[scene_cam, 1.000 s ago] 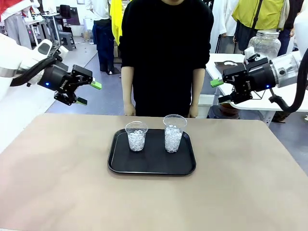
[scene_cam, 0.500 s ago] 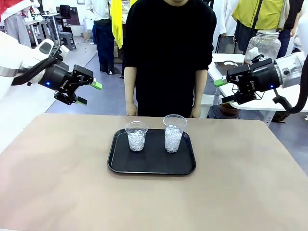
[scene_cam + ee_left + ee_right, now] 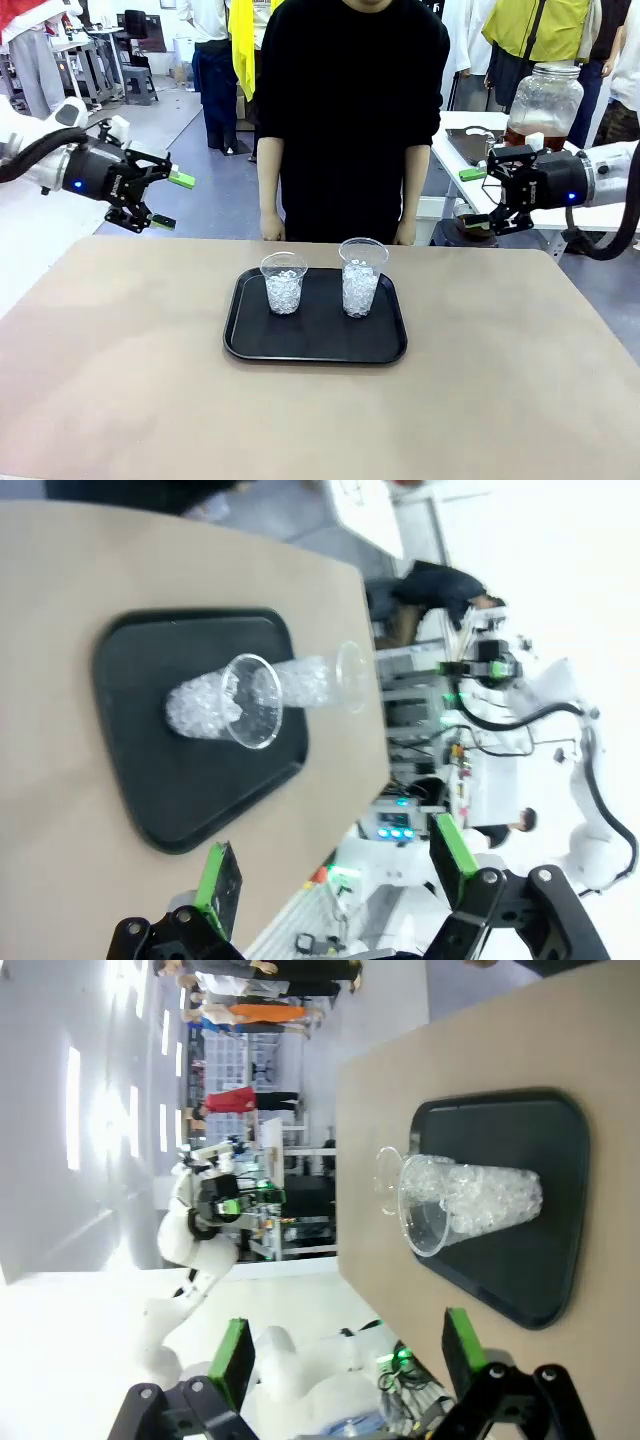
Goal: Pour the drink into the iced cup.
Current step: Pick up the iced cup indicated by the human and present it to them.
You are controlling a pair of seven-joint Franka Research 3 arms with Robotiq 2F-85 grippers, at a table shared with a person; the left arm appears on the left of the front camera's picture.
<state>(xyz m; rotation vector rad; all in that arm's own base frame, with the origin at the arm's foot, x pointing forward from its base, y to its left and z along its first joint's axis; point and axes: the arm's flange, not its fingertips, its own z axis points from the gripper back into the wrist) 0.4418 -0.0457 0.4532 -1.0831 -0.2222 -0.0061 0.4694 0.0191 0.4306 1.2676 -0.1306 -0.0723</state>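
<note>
Front view, cups: two, both iced, a shorter cup (image 3: 284,284) and a taller cup (image 3: 360,278), side by side on one tray (image 3: 240,345).
Drink (image 3: 520,136): brownish liquid low in one jar (image 3: 545,95), well apart from the cups.
Left gripper (image 3: 172,201): released, empty, off the table's (image 3: 120,380) left.
Right gripper (image 3: 474,198): released, empty, near the jar.
Person (image 3: 345,110): one, behind the tray.

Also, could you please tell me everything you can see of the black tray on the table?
The black tray is a shallow rectangle with rounded corners and a low raised rim, looking like matte plastic. It lies flat near the middle of the tan table. The shorter iced cup and the taller iced cup stand upright on it, side by side, not touching.
</note>
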